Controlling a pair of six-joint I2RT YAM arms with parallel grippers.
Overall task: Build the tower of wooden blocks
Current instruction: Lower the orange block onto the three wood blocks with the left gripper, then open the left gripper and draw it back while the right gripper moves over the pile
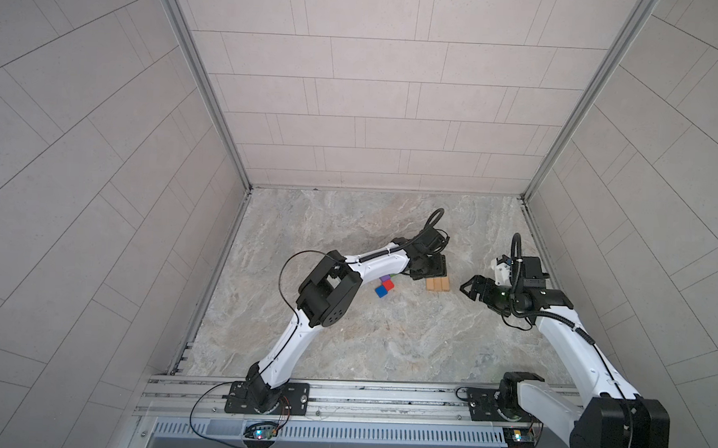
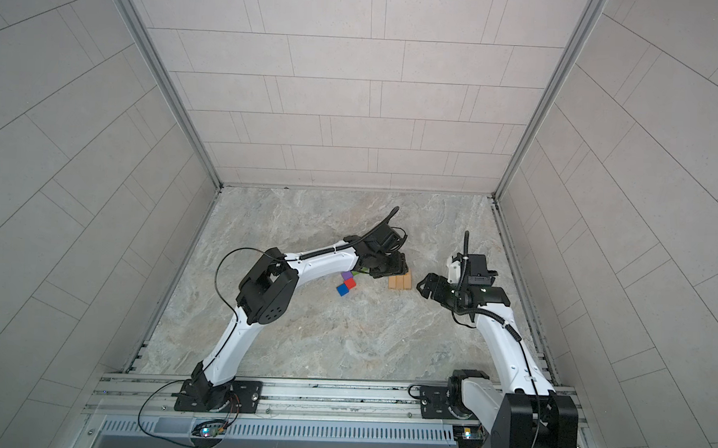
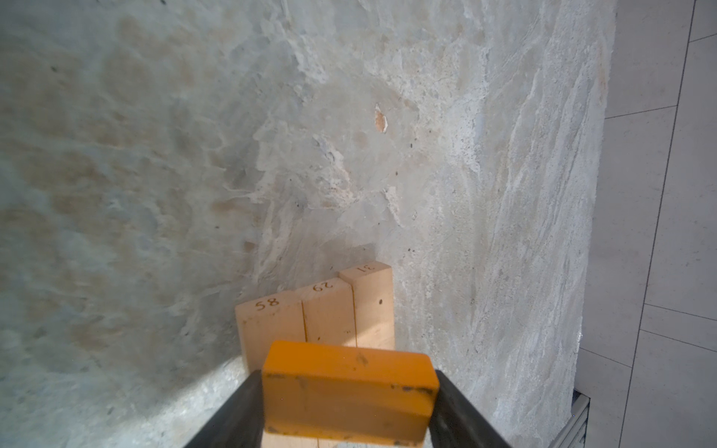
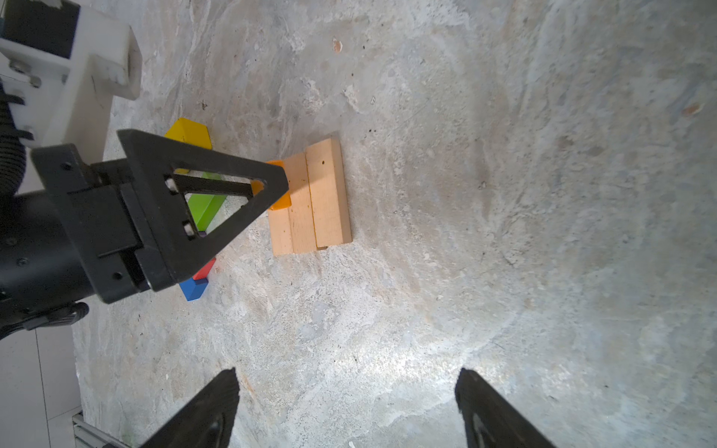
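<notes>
Three tan wood blocks (image 1: pixel 438 284) (image 2: pixel 399 281) (image 3: pixel 329 314) (image 4: pixel 310 198) lie side by side on the stone floor as the tower's flat base. My left gripper (image 1: pixel 428 274) (image 2: pixel 388 270) (image 3: pixel 347 388) is shut on an orange block (image 3: pixel 349 391) (image 4: pixel 280 201), held crosswise just over the far end of the tan row. My right gripper (image 1: pixel 469 290) (image 2: pixel 423 287) (image 4: pixel 348 374) hangs open and empty to the right of the tan blocks.
Left of the tan row lie a blue cube (image 1: pixel 381 291) (image 4: pixel 193 289), a red cube (image 1: pixel 388 284) (image 4: pixel 205 268), a purple cube (image 1: pixel 384 278), a green oblong (image 4: pixel 207 207) and a yellow block (image 4: pixel 189 134), partly under the left arm. Tiled walls enclose the floor.
</notes>
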